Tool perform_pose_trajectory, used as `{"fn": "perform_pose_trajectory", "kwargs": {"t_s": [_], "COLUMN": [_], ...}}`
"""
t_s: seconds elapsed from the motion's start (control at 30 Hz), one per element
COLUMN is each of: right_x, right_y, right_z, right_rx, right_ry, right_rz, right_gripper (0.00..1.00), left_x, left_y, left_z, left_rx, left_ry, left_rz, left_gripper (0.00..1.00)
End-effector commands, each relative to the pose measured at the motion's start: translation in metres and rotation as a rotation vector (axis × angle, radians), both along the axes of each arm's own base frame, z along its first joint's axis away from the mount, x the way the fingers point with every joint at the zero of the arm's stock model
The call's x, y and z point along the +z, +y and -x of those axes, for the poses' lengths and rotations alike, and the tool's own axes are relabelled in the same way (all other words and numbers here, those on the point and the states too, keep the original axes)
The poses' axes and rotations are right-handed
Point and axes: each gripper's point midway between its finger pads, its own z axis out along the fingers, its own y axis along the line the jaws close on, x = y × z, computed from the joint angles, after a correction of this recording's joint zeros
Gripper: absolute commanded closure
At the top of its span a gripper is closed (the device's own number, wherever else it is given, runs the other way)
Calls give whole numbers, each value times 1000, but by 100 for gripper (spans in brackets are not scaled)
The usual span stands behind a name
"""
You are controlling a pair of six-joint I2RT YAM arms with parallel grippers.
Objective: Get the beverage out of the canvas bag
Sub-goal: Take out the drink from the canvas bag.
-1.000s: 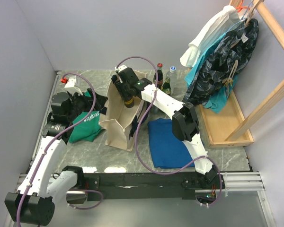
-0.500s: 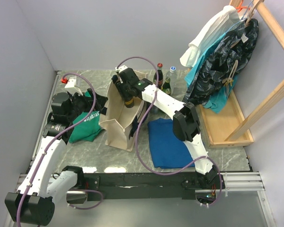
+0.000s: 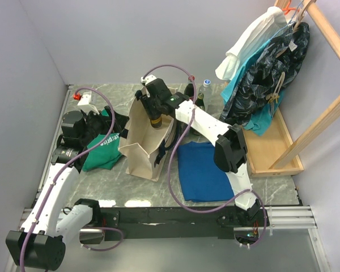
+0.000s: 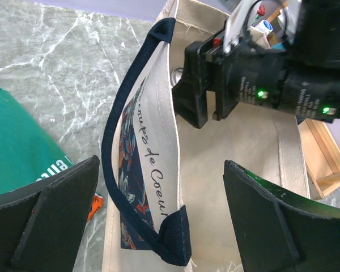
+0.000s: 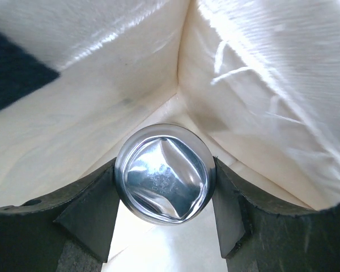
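Note:
The cream canvas bag (image 3: 139,152) with navy handles stands upright left of the table's centre. My right gripper (image 3: 154,107) reaches down into its open mouth and is shut on the beverage, a can whose brown-gold side (image 3: 154,120) shows under the fingers. In the right wrist view the can's silver end (image 5: 165,164) sits squeezed between both pads of the right gripper (image 5: 163,177), with the bag's cream walls all around. My left gripper (image 4: 161,170) stands open just left of the bag (image 4: 158,107), its fingers either side of the near navy handle (image 4: 120,119) without touching it.
A green cloth with white lettering (image 3: 102,150) lies under the left arm. A flat blue cloth (image 3: 203,170) lies right of the bag. Bottles (image 3: 204,92) stand to the right of the bag's back part. A wooden rack with hanging clothes (image 3: 266,56) and a wooden tray (image 3: 272,150) fill the right side.
The right arm's elbow has swung a little to the right and its gripper has shifted slightly back-right, still holding the can in the bag's mouth. The left arm has not moved.

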Motion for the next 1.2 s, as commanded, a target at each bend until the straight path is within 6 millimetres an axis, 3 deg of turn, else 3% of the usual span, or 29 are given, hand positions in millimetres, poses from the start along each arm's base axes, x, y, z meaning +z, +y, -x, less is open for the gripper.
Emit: {"fn": "perform_pose_trajectory", "kwargs": {"t_s": [0.0,0.5,0.8,1.17], "right_x": [87,128,168,190], "right_y": [1,-11,-20,-29], "right_z": [-3,13,34,50], "right_rx": [-15,-29,2,2], "right_ry": [-169,-232,-273,-302], "right_rz": [-131,-174,-230,-246], "right_gripper": [100,100,100,100], "left_x": [11,11,13,17], "left_y": [-4,-4,1,2], "left_z": [0,0,1,5], "left_rx": [-25,-27,-5,1], "left_ry": [-40,-37,-44,-59], "left_rz": [15,12,-2,-2], "left_gripper": [4,4,4,4]}}
